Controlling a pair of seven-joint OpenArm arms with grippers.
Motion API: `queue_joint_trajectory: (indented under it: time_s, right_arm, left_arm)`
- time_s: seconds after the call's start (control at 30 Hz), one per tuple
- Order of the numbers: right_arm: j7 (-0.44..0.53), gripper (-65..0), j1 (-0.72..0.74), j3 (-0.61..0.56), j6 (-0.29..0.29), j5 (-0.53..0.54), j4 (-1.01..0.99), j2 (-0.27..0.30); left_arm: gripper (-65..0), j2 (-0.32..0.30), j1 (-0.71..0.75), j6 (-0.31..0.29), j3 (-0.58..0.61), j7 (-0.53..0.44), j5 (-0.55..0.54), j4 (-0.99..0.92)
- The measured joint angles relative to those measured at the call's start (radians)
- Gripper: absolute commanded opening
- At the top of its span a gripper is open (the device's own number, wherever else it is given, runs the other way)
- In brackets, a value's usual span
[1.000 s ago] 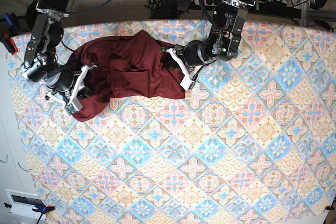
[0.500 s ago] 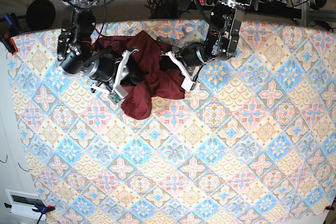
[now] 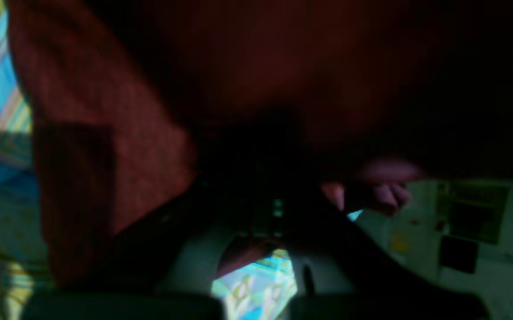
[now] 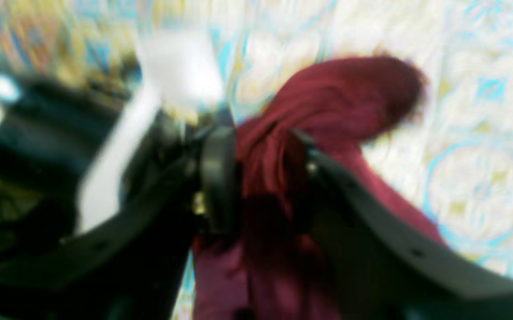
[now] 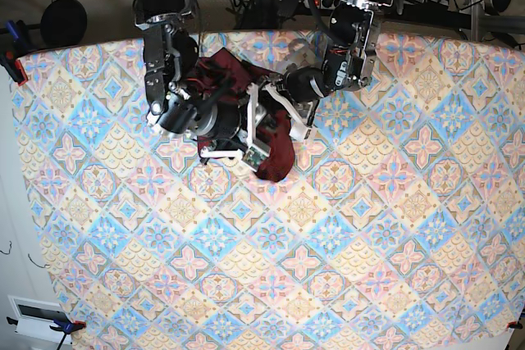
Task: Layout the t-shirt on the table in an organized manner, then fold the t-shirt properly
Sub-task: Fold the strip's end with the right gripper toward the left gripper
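Both end effectors meet over the bunched t-shirt [image 5: 275,149] on the table [image 5: 369,227]

Reaches in from the far edge on the base view's left, bent at the elbow, right gripper [image 5: 261,133] pointing toward the other arm; jaws parted, dark red cloth bunched between the fingers [image 4: 221,178]; comes in from the far edge on that view's right, forearm angled down and inward, left gripper [image 5: 287,112] closed, white fingers [image 5: 283,104] just beside the right gripper's tips.
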Motion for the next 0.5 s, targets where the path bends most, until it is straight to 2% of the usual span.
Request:
queue_joint_trajectory:
  time_s: [0.1, 0.2, 0.33, 0.4, 0.5]
  right_arm:
    - [0.002, -42.6, 0.004, 0.011, 0.000, 0.038, 0.010, 0.042]
    - [0.004, -42.6, 0.003, 0.069, 0.000, 0.105, 0.056, 0.089]
    - [0.019, -42.6, -0.077, 0.247, -0.001, 0.236, 0.072, 0.105]
    - [-0.030, -42.6, -0.120, 0.326, 0.000, 0.265, 0.065, 0.118]
    - [0.000, -42.6, -0.093, 0.415, 0.000, 0.312, 0.062, 0.153]
  left_arm:
    - [-65.0, -0.024, 0.014, 0.011, 0.000, 0.024, -0.023, 0.067]
    - [-65.0, -0.037, 0.034, 0.013, -0.019, 0.029, -0.026, 0.130]
    - [-65.0, -0.048, 0.066, 0.012, -0.076, 0.028, -0.036, 0.180]
    - [-65.0, -0.050, 0.082, 0.011, -0.111, 0.029, -0.035, 0.183]
    - [-65.0, -0.069, 0.089, 0.012, -0.130, 0.064, -0.035, 0.183]
